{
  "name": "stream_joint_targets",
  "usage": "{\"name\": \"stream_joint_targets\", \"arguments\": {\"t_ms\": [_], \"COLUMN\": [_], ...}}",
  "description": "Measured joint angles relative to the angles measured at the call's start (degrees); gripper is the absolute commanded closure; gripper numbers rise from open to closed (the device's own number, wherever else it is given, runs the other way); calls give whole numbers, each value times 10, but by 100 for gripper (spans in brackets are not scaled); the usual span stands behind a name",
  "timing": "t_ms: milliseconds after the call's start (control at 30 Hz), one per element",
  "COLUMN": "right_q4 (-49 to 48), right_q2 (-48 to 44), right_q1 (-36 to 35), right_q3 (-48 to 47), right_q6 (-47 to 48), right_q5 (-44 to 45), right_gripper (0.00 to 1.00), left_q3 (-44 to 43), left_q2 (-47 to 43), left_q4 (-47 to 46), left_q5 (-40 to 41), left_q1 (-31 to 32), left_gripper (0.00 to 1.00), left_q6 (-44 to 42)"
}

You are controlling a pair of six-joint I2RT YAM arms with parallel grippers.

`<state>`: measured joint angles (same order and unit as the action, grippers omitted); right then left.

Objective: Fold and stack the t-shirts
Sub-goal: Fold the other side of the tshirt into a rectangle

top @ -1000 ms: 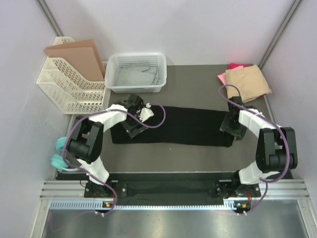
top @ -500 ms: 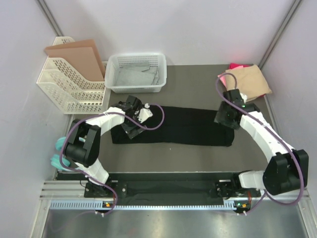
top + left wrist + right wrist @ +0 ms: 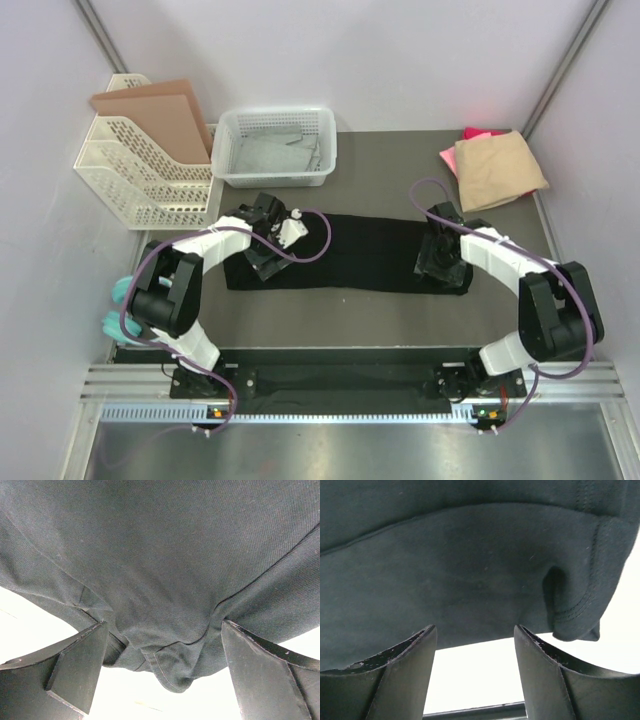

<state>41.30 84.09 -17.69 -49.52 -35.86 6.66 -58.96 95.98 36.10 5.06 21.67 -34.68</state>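
Observation:
The black t-shirt [image 3: 365, 255] lies as a long folded strip across the dark mat. My left gripper [image 3: 263, 257] is down on its left end. In the left wrist view it [image 3: 164, 625] stands wide open, with a bunched hem of the black t-shirt [image 3: 170, 667] between its fingers [image 3: 75, 672]. My right gripper [image 3: 438, 265] is over the right end. There its jaws [image 3: 474, 628] are open, their tips at the edge of the black t-shirt [image 3: 470, 570]. The folded tan t-shirt [image 3: 498, 168] rests on the pink t-shirt [image 3: 474, 133] at the back right.
A white mesh basket [image 3: 275, 178] stands at the back, behind the strip. A white file rack [image 3: 140, 185] holding brown cardboard sheets [image 3: 160, 112] is at the back left. Teal objects [image 3: 118, 318] sit by the left arm's base.
My right gripper has moved left from the strip's right end, inward over the cloth. The left gripper has stayed where it was.

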Motion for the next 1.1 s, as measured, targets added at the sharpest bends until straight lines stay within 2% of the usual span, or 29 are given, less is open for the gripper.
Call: {"name": "stream_joint_targets", "arguments": {"t_ms": [533, 1100], "right_q4": [-8, -10], "right_q2": [61, 49], "right_q1": [57, 120], "right_q3": [-20, -8], "right_q6": [18, 34], "right_q5": [40, 20], "right_gripper": [38, 37], "left_q3": [6, 6], "left_q2": [-6, -7], "left_q4": [2, 37], "left_q5": [1, -22], "left_q1": [-2, -10], "left_gripper": [1, 1], "left_q6": [-4, -22]}}
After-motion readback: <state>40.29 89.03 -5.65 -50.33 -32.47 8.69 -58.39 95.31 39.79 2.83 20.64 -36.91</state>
